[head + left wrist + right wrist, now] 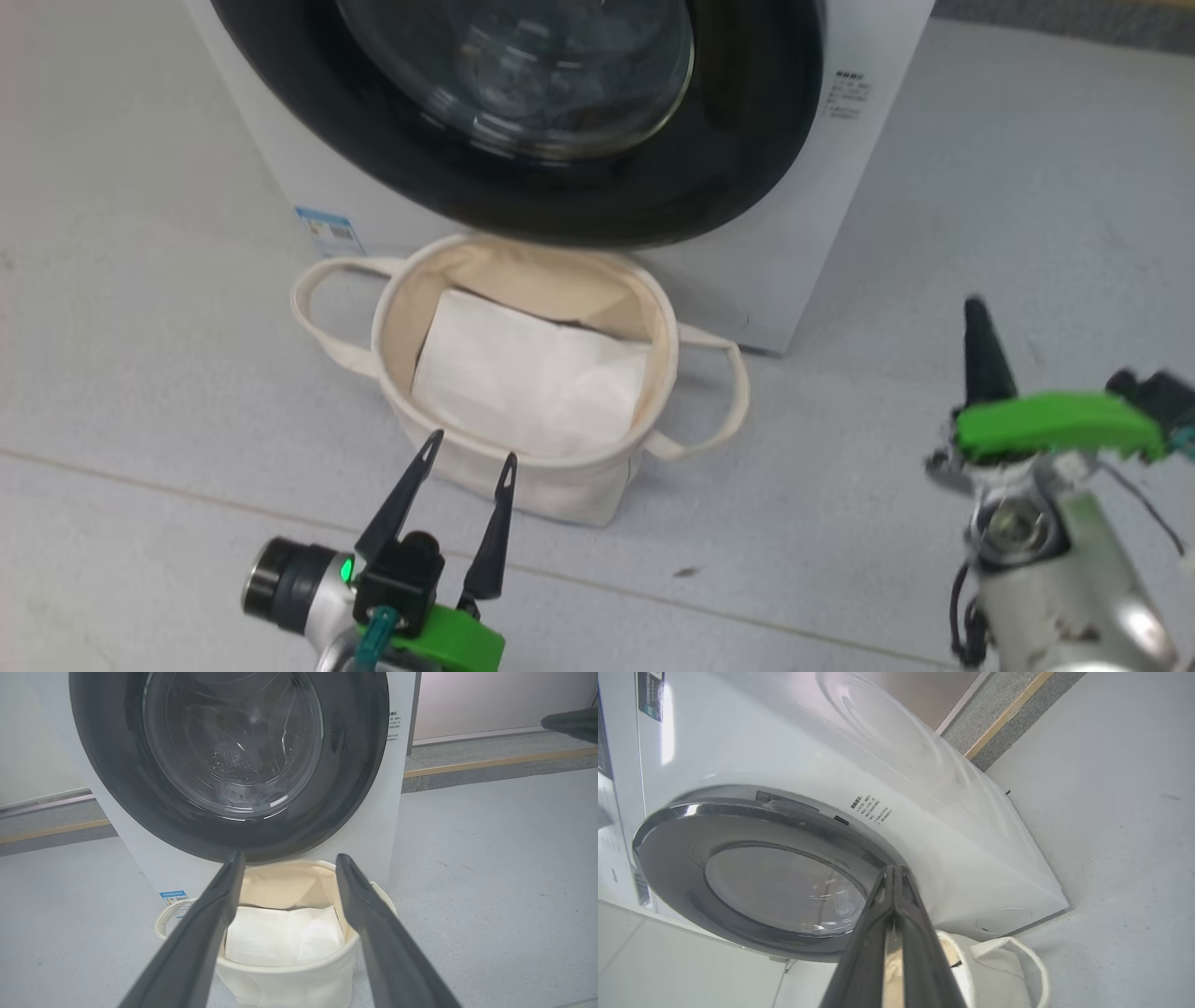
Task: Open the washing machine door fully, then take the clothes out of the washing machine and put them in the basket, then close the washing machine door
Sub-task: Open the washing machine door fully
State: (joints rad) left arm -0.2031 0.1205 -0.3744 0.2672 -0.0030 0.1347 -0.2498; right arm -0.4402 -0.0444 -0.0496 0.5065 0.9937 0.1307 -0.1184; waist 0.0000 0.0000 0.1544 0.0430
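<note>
Grey floor [1027, 233]; washing machine [794, 233] label [329, 231] (unreadable)

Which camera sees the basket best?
The head view: it looks down into the basket, showing its rim, both handles and the white sheet inside. The left wrist view has it partly behind the left gripper. The right wrist view catches one edge and a handle.

No text is sharp enough to read. The washing machine [775, 280] carries a small block of dark printed lines [848, 96] on its white front, at the upper right of the head view; the characters are too small to make out. A blue label sticker [327, 231] sits on its lower front corner, left of centre, its print blurred. In the right wrist view, a dark label [649, 693] at the upper left is also illegible.
</note>
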